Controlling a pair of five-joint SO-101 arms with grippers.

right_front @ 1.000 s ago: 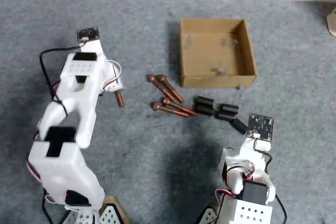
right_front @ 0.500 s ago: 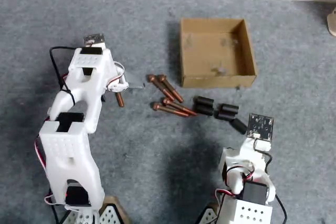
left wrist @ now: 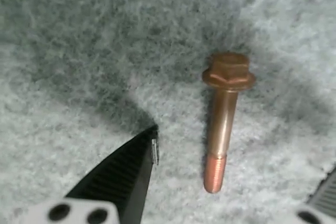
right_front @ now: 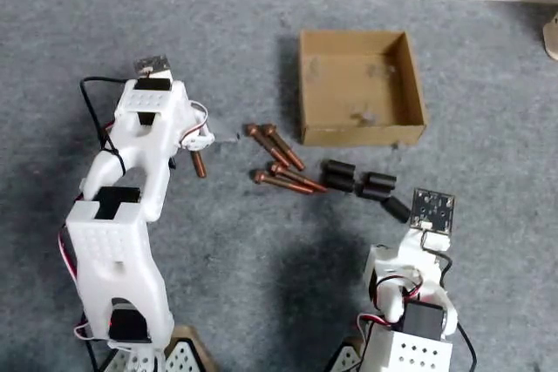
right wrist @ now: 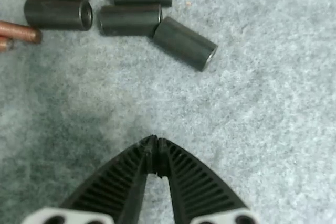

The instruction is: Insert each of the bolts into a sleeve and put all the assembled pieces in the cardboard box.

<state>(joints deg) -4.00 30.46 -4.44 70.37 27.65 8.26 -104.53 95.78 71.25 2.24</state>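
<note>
Straddling one copper bolt (left wrist: 224, 124), left jaws wide apart; right jaws closed.

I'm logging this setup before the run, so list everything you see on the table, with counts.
Bolts: five, copper; four clustered centrally, a lone bolt apart.
Sleeves: five, black; grouped beside the bolt cluster.
Cardboard box: one, brown; open-topped, beyond the bolts and sleeves.
Mat: one, grey; under everything.
Left arm: one, white; jaws open, lone bolt between them.
Right arm: one, white; jaws shut, short of the sleeves.
</note>
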